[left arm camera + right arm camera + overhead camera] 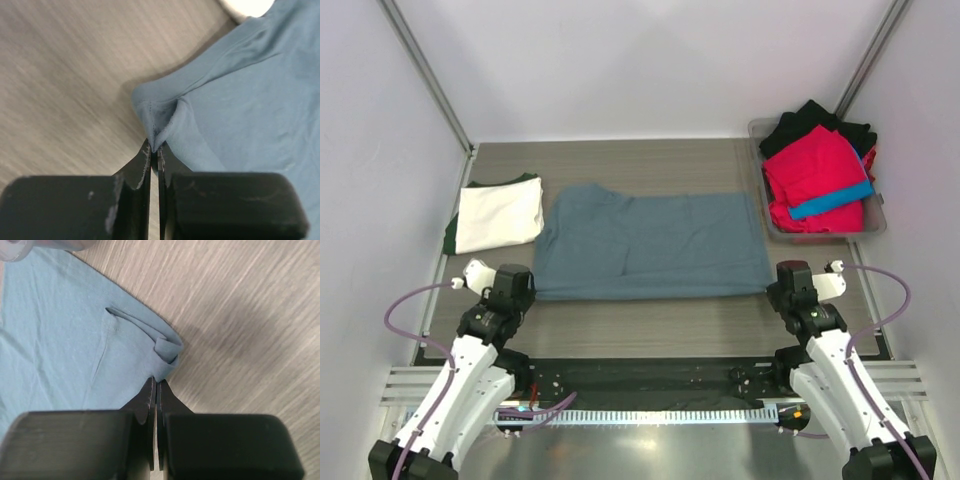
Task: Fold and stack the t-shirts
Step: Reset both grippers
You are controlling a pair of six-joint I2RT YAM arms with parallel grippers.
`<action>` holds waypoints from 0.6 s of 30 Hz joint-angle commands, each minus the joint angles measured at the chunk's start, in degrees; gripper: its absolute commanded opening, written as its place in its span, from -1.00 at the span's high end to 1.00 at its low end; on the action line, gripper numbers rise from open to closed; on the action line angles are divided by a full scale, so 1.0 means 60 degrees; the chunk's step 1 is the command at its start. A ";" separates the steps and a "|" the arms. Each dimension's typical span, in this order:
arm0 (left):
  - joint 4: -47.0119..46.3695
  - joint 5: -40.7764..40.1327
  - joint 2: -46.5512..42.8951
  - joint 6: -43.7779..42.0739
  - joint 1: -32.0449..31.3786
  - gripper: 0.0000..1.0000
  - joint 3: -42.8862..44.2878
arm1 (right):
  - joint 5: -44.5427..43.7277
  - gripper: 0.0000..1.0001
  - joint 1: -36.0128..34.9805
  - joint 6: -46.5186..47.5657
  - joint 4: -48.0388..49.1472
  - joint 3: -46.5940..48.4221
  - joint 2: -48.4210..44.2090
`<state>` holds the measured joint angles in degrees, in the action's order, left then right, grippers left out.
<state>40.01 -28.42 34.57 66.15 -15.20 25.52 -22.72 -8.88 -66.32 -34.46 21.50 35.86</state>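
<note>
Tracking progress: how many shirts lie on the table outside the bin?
3: the blue-grey shirt spread at centre; the cream-white shirt folded at left; the dark green shirt beneath it, mostly hidden. More may hide underneath.

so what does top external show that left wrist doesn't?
Only top external: the full spread of the blue-grey shirt, the bin of heaped clothes, and the right tool at the shirt's other near corner. Only left wrist: the left tool pinched shut on a bunched corner of that shirt. Both: the shirt and the wood-grain table.
</note>
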 commanded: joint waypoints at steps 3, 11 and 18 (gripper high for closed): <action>0.0758 -0.0785 -0.0121 0.0576 0.0043 0.92 -0.0356 | -0.0519 0.94 0.0045 -0.0327 -0.1241 -0.0155 -0.0599; 0.0773 -0.0418 -0.1102 0.0621 0.0043 -0.45 -0.0709 | -0.0256 0.31 0.0045 0.0022 -0.1406 0.0093 -0.0762; -0.0832 0.0685 -0.0650 -0.1760 0.0029 -0.99 0.0492 | -0.1133 -0.01 0.0060 0.2146 -0.1258 0.1995 0.0247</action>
<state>43.88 -28.32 29.06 64.93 -15.20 23.51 -24.62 -8.78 -60.95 -44.18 26.52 35.33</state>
